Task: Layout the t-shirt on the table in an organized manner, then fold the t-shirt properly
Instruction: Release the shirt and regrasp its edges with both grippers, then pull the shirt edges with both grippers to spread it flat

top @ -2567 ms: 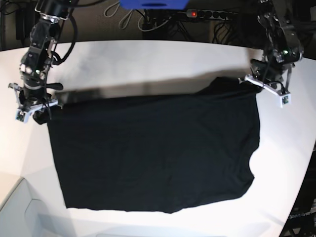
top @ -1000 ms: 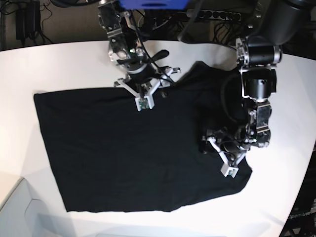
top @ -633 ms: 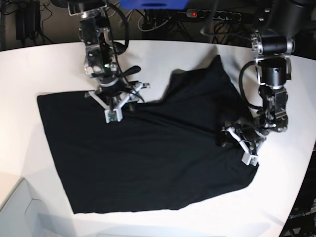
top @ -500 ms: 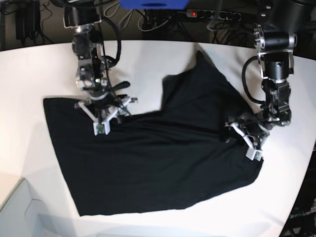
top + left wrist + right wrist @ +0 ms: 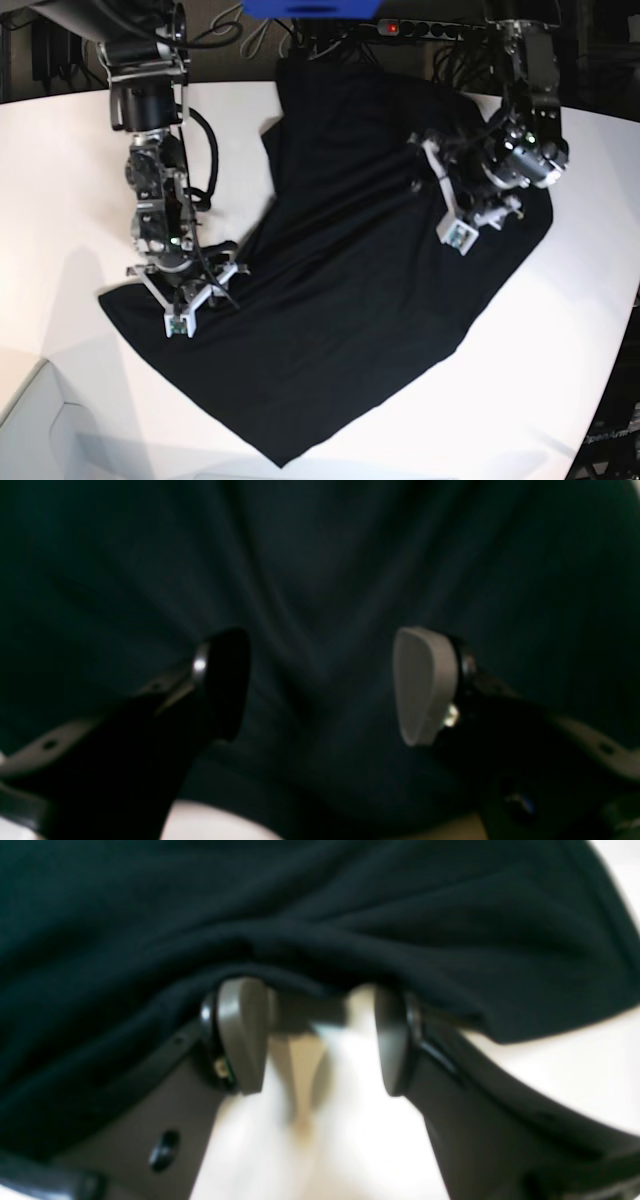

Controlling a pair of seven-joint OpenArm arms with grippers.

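Between the parted jaws of the left gripper (image 5: 320, 685) lies only slack black t-shirt (image 5: 350, 270), ungripped; the right gripper (image 5: 315, 1040), likewise agape, has the hem just beyond its tips. The shirt sprawls skewed and rumpled, so laying out looks unfinished and folding unstarted. The white table (image 5: 60, 180) offers ample bare room.

Both arms black, jointed, with black cables looped alongside. Right tool (image 5: 196, 300): pale grey bracket, dark grey rounded fingertips (image 5: 240, 1035), bolt hole in the finger arm. Left tool (image 5: 468, 222): one black pad, one light grey pad (image 5: 422, 685), silver screws.
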